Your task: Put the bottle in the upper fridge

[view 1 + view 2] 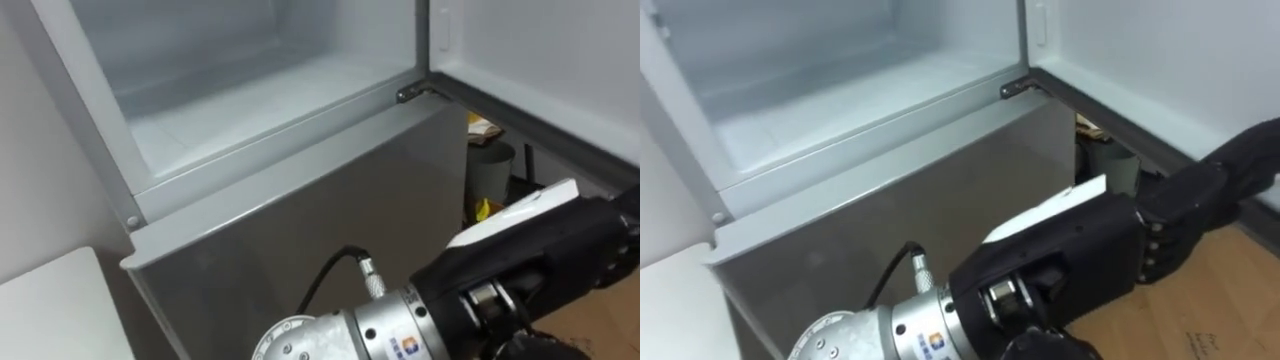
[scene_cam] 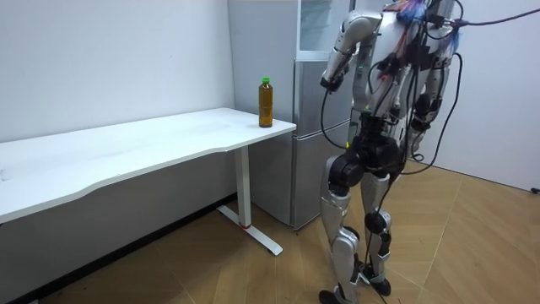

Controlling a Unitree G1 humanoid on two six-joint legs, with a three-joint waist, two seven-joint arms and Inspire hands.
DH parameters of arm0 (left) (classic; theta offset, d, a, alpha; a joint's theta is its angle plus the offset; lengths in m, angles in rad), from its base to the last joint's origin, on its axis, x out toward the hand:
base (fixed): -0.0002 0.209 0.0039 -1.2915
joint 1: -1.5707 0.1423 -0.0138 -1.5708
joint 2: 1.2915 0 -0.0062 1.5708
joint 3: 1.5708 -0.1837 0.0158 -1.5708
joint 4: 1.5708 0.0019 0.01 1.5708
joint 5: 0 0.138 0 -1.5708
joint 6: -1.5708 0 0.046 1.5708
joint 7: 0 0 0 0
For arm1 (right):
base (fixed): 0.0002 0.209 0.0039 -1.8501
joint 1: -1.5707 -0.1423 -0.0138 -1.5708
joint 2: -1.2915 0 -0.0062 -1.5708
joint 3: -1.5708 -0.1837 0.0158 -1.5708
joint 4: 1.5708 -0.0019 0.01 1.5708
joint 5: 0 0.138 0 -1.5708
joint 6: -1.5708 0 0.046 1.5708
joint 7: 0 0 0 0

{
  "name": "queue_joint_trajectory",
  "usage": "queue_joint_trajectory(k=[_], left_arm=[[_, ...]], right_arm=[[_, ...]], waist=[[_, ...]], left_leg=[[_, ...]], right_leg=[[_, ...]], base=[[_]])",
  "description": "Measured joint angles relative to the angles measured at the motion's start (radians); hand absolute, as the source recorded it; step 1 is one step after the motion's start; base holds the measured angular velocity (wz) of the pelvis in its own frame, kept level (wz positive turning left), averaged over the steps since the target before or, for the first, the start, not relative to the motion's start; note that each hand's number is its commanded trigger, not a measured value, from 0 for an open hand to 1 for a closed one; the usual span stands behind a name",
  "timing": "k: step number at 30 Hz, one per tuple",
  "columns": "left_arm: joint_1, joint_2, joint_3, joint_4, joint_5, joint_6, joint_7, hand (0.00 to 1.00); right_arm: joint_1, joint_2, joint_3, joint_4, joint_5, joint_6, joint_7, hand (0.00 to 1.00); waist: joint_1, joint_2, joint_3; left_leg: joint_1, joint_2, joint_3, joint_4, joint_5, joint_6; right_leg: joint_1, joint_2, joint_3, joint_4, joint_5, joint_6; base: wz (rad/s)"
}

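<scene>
Right eye view: the robot's left hand (image 1: 1110, 250) hangs in front of the fridge (image 1: 760, 215), back of the hand turned up, its fingers (image 1: 1210, 190) stretched loosely toward the robot's right and holding nothing; it sits level with the grey lower door (image 1: 940, 200), which is closed. Just above, the upper compartment (image 1: 820, 90) stands open, white inside; its door (image 1: 1160, 60) is swung out to the robot's right. Beyond the fingertips, under that open door, a grey bin (image 1: 490, 170) stands on the wooden floor (image 1: 1240, 300).

In the room view the robot stands upright, facing the fridge, left elbow raised high and the left hand drooping before the fridge front; the right hand (image 2: 419, 127) hangs low beside the body, and whether it is open or closed cannot be told.

The bottle (image 2: 266, 102) stands on the white table (image 2: 152, 148), at the corner nearest the fridge; it is upright, long axis vertical, green cap pointing at the ceiling, amber liquid below; it is well apart from the left hand, on the room view's left of the robot. The table runs along a pale wall (image 2: 110, 59).
</scene>
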Motion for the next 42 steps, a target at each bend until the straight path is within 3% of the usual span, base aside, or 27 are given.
queue_joint_trajectory(k=[2, 4, 10, 15, 19, 26, 35, 38, 42], left_arm=[[0.009, 0.034, 0.006, -0.023, 0.005, 0.004, -0.001, 0.00], [0.036, 0.089, 0.035, -0.071, 0.023, 0.012, -0.005, 0.00], [0.102, 0.150, 0.181, -0.200, 0.094, 0.013, 0.015, 0.00], [0.133, 0.145, 0.269, -0.221, 0.108, 0.011, 0.068, 0.00], [0.190, 0.145, 0.304, -0.269, 0.128, 0.011, 0.086, 0.00], [0.211, 0.146, 0.382, -0.302, 0.135, 0.001, 0.168, 0.00], [0.262, 0.145, 0.659, -0.341, 0.152, -0.049, 0.296, 0.00], [0.297, 0.141, 0.754, -0.371, 0.156, -0.096, 0.367, 0.00], [0.339, 0.137, 0.853, -0.380, 0.184, -0.134, 0.476, 0.00]], right_arm=[[0.009, -0.003, -0.008, 0.001, 0.014, 0.001, 0.000, 0.00], [0.024, 0.001, -0.034, -0.001, 0.018, 0.000, 0.001, 0.00], [0.052, 0.007, -0.038, 0.011, 0.011, -0.012, 0.000, 0.00], [0.058, 0.011, -0.035, 0.005, -0.055, -0.019, -0.014, 0.00], [0.064, 0.036, -0.034, 0.002, -0.070, -0.019, -0.030, 0.00], [0.077, 0.047, -0.027, 0.002, -0.065, -0.025, -0.038, 0.00], [0.118, 0.054, -0.085, 0.008, -0.057, -0.044, -0.039, 0.00], [0.134, 0.069, -0.116, 0.010, -0.054, -0.045, -0.039, 0.00], [0.153, 0.068, -0.128, 0.009, -0.056, -0.055, -0.046, 0.00]], waist=[[0.024, -0.002, 0.0002], [0.053, -0.009, 0.0023], [0.133, -0.042, -0.0105], [0.198, -0.055, -0.0115], [0.215, -0.062, -0.0146], [0.260, -0.061, -0.0174], [0.315, -0.055, -0.0207], [0.336, -0.067, -0.0208], [0.377, -0.067, -0.0282]], left_leg=[[-0.007, -0.001, -0.014, 0.002, 0.000, 0.000], [-0.017, -0.004, -0.040, 0.002, 0.001, 0.001], [-0.044, -0.010, -0.102, 0.005, 0.008, 0.003], [-0.043, -0.008, -0.137, 0.005, 0.010, 0.000], [-0.046, -0.006, -0.164, 0.005, 0.012, -0.004], [-0.042, -0.009, -0.175, 0.004, 0.012, -0.004], [-0.020, -0.010, -0.182, 0.006, 0.012, -0.004], [-0.019, -0.020, -0.191, 0.009, 0.014, -0.003], [-0.015, -0.023, -0.196, 0.010, 0.014, -0.003]], right_leg=[[-0.005, -0.002, -0.010, 0.002, -0.002, 0.001], [-0.006, -0.005, -0.030, 0.003, -0.002, 0.002], [0.002, -0.010, -0.086, 0.001, -0.002, 0.002], [0.016, -0.009, -0.126, 0.003, -0.002, 0.002], [0.025, -0.006, -0.148, 0.002, -0.002, 0.002], [0.037, -0.008, -0.162, 0.001, -0.002, 0.002], [0.064, -0.008, -0.165, -0.001, -0.003, 0.003], [0.069, -0.015, -0.165, -0.014, -0.019, -0.003], [0.076, -0.017, -0.170, -0.014, -0.020, -0.002]], base=[[0.18], [0.32], [0.30], [0.17], [0.21], [0.03], [0.01], [0.05], [0.04]])
